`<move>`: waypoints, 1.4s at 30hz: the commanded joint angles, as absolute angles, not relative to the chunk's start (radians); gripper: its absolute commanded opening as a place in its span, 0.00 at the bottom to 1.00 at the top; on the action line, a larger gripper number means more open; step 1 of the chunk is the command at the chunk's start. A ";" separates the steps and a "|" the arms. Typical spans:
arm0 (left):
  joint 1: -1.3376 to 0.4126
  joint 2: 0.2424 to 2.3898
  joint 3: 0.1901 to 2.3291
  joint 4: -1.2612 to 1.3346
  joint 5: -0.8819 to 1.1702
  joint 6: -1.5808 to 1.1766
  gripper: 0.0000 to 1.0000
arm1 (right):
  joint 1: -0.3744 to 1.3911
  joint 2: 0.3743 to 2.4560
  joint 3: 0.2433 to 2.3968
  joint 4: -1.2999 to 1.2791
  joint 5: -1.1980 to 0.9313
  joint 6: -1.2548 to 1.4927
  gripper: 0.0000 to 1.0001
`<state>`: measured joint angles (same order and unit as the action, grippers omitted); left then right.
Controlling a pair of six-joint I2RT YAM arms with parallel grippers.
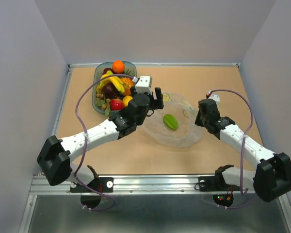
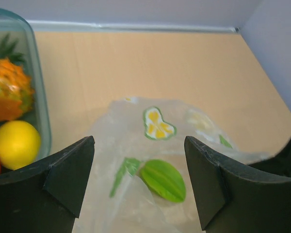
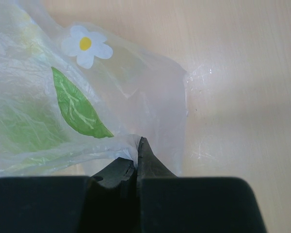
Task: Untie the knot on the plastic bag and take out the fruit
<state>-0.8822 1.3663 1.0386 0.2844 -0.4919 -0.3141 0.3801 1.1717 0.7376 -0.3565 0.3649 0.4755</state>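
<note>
Showing through plastic bag [image 1: 185, 137]: green fruit [image 1: 170, 121]

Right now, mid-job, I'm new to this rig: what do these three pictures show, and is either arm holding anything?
Two white robot arms sit at the near edge of a tan wooden table. One picture looks down from above; the other two come from a camera on each wrist. On the table lie a clear crinkly plastic bag with a green oval toy fruit inside, and a green-tinted tray of mixed toy fruit. The right gripper is shut, pinching the bag's edge. The left gripper is open and empty, over the bag.
</note>
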 commanded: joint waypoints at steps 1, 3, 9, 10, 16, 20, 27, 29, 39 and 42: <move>-0.991 1.397 1.058 0.201 -0.492 -0.382 0.86 | 0.380 1.140 0.738 -0.313 0.357 0.469 0.01; -1.031 1.460 1.092 0.160 -0.506 -0.416 0.85 | 0.380 1.138 0.736 -0.313 0.354 0.471 0.01; -1.149 1.586 1.175 0.130 -0.486 -0.478 0.82 | 0.380 1.132 0.732 -0.310 0.347 0.469 0.01; -1.154 1.600 1.184 0.132 -0.476 -0.506 0.82 | 0.380 1.131 0.730 -0.308 0.347 0.469 0.01; -1.152 1.719 1.215 0.132 -0.500 -0.538 0.81 | 0.382 1.121 0.723 -0.305 0.336 0.469 0.01; -1.128 1.793 1.256 0.124 -0.548 -0.538 0.81 | 0.382 1.112 0.716 -0.302 0.325 0.468 0.01; -1.080 1.907 1.293 0.140 -0.571 -0.566 0.84 | 0.382 1.108 0.706 -0.295 0.311 0.466 0.01; -1.068 1.942 1.304 0.124 -0.575 -0.563 0.85 | 0.382 1.111 0.706 -0.291 0.305 0.466 0.01; -1.034 2.037 1.304 0.115 -0.554 -0.575 0.86 | 0.382 1.127 0.696 -0.272 0.282 0.460 0.01; -1.026 2.052 1.308 0.112 -0.528 -0.574 0.86 | 0.382 1.127 0.695 -0.268 0.281 0.460 0.01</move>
